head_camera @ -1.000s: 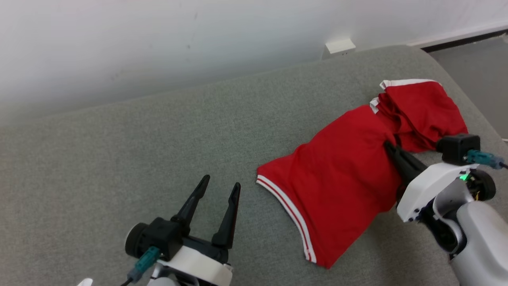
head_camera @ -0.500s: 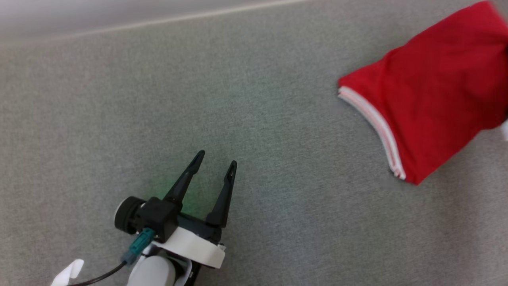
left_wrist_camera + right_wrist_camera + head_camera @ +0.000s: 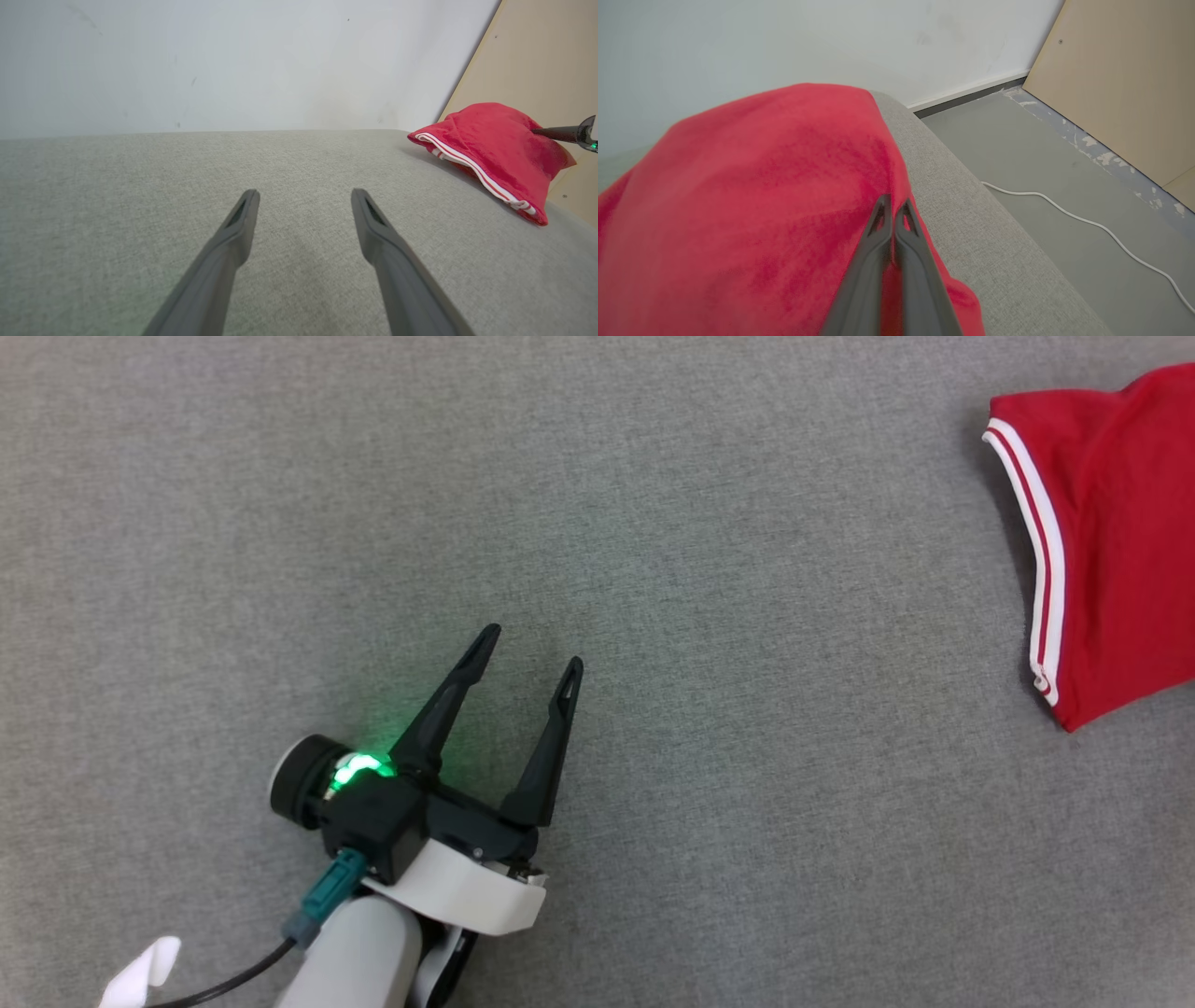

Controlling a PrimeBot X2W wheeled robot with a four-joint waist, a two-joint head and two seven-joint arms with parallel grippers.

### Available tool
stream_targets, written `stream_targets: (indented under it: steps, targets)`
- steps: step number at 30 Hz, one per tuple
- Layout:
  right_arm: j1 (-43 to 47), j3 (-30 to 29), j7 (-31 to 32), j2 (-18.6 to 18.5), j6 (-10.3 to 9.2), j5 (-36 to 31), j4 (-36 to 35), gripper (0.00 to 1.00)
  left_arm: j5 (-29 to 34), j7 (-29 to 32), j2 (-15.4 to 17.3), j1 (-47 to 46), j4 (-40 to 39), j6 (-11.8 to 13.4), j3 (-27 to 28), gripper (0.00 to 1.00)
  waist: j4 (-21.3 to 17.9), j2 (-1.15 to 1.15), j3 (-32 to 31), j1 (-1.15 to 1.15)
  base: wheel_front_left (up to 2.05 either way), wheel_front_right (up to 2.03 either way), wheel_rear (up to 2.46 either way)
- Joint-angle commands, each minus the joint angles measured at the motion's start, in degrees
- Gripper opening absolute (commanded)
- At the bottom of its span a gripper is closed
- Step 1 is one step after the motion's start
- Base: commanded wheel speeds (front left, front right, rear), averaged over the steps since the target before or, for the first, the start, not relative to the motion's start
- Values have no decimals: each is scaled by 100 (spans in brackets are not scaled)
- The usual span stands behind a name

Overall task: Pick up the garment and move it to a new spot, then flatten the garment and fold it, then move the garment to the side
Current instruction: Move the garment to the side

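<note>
The garment (image 3: 1111, 541) is a red shirt with white stripes along its hem, folded into a bundle at the right end of a grey cushion (image 3: 653, 523). From the left wrist it appears as a raised mound (image 3: 495, 144) at the far right. My right gripper (image 3: 892, 203) is shut, fingers pressed together, pinching the red cloth (image 3: 761, 200) near the cushion's right edge; one of its fingers (image 3: 556, 133) reaches into the bundle. My left gripper (image 3: 532, 650) hovers open over bare cushion well left of the shirt, nothing between its fingers (image 3: 304, 193).
A pale wall (image 3: 233, 60) runs behind the cushion. Right of the cushion's rounded edge (image 3: 971, 200) is grey floor with a white cable (image 3: 1087, 221) and a beige board (image 3: 1120, 84) leaning at the wall. A white tag (image 3: 140, 975) hangs by my left forearm.
The head camera has swung down and to the left, so the shirt now sits at the picture's right edge and the right arm has left it. My left gripper stays open.
</note>
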Motion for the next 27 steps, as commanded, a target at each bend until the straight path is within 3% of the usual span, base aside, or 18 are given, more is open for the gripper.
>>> stream_targets:
  steps: [1, 2, 7, 14, 19, 27]
  targets:
    - [-126, -10, -52, 62, -2, -88, 201, 35, 66, 14, 51, -10, 49, -2, -5, 100, 29, 0, -4, 0, 0, 0, 0]
    - [-182, -29, -88, 72, -2, -161, 406, 100, 59, 14, 43, -23, 44, -5, -26, 100, 43, 0, -22, 0, 0, 0, 0]
    - [-479, 60, -326, 78, -2, -529, 1126, 100, -21, 11, -5, 6, 66, 16, -87, 100, 97, 0, -196, 0, 0, 0, 0]
    - [-611, 270, -1076, 53, -2, -1004, 1446, 100, -122, 7, -53, 141, 90, 61, -73, 100, 182, 0, -674, 0, 0, 0, 0]
    - [-399, 652, -1429, 116, -2, -1082, 1056, 100, -228, 6, -86, 325, 77, 162, 105, 100, 291, 0, -1297, 0, 0, 0, 0]
    - [406, 1355, -1492, 108, -2, -831, -399, 100, -444, 5, -45, 767, 149, 381, 720, 100, 535, 0, -2317, 0, 0, 0, 0]
